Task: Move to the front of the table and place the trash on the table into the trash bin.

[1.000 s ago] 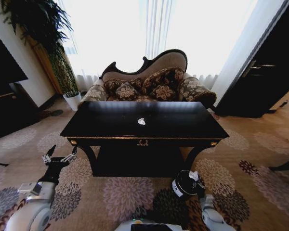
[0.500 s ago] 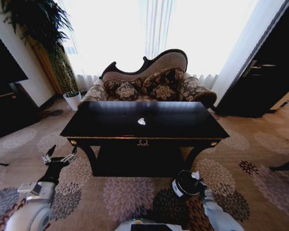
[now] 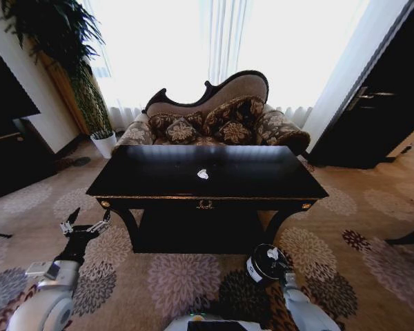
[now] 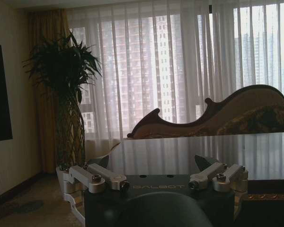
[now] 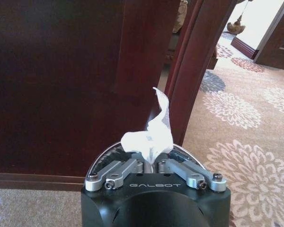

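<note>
The glossy black table (image 3: 262, 181) stands straight ahead, with one small white piece of trash (image 3: 203, 174) on its top near the middle. The black trash bin (image 3: 256, 266) sits on the carpet by the table's front right leg. My right gripper (image 3: 275, 260) hovers over the bin's opening, starting to open on a crumpled white paper lump (image 3: 271, 254). In the right wrist view the paper (image 5: 149, 137) sticks up from the barely open right gripper (image 5: 149, 163), with the bin's rim (image 5: 100, 161) just beyond. My left gripper (image 3: 83, 227) is held open low at the left, off the table's corner.
A patterned sofa (image 3: 214, 121) stands behind the table in front of bright curtained windows. A potted plant (image 3: 90, 103) is at the back left and a dark cabinet is at the left, with a dark door at the right. Flowered carpet (image 3: 179, 276) lies open in front of the table.
My right gripper has moved down with the paper, further over the bin's opening. The left arm and the table have not moved.
</note>
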`<state>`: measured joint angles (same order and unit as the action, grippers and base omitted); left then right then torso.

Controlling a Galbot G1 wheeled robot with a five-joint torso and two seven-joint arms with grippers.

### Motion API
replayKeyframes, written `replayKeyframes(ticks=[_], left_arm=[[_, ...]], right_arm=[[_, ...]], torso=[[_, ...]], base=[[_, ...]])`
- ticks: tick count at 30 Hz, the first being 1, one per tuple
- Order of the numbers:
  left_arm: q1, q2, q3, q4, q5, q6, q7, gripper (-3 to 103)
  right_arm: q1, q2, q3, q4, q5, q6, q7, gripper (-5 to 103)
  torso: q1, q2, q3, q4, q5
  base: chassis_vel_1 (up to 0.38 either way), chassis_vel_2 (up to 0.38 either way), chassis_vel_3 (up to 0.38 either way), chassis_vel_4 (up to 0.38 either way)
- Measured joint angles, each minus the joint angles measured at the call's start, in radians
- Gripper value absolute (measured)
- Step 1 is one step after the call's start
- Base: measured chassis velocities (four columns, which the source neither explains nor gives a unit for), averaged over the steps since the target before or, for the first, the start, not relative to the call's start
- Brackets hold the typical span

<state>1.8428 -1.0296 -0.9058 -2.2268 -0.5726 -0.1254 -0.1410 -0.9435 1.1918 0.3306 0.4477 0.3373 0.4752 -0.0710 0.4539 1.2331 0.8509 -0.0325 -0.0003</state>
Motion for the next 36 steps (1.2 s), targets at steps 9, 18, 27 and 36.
replayKeyframes(ticks=[9,18,27,36], left_arm=[[0.000,0.000,0.000,0.000,0.000,0.000,0.000,100],[0.000,0.000,0.000,0.000,0.000,0.000,0.000,100],[0.000,0.000,0.000,0.000,0.000,0.000,0.000,100],[0.000,0.000,0.000,0.000,0.000,0.000,0.000,100]], right_arm=[[0.006,0.005,0.001,0.001,-0.003,-0.010,0.000,42],[0.007,0.005,0.000,0.004,-0.001,-0.015,0.000,74],[0.007,0.010,-0.001,0.008,0.000,-0.015,0.000,100],[-0.027,0.005,-0.001,0.058,0.003,-0.005,0.000,100]], torso=[[0.000,0.000,0.000,0.0000,0.0000],[0.000,0.000,0.000,0.0000,0.0000],[0.000,0.000,0.000,0.0001,0.0001],[0.000,0.000,0.000,0.0000,0.0001]], base=[[0.000,0.000,0.000,0.000],[0.000,0.000,0.000,0.000],[0.000,0.000,0.000,0.000],[0.000,0.000,0.000,0.000]])
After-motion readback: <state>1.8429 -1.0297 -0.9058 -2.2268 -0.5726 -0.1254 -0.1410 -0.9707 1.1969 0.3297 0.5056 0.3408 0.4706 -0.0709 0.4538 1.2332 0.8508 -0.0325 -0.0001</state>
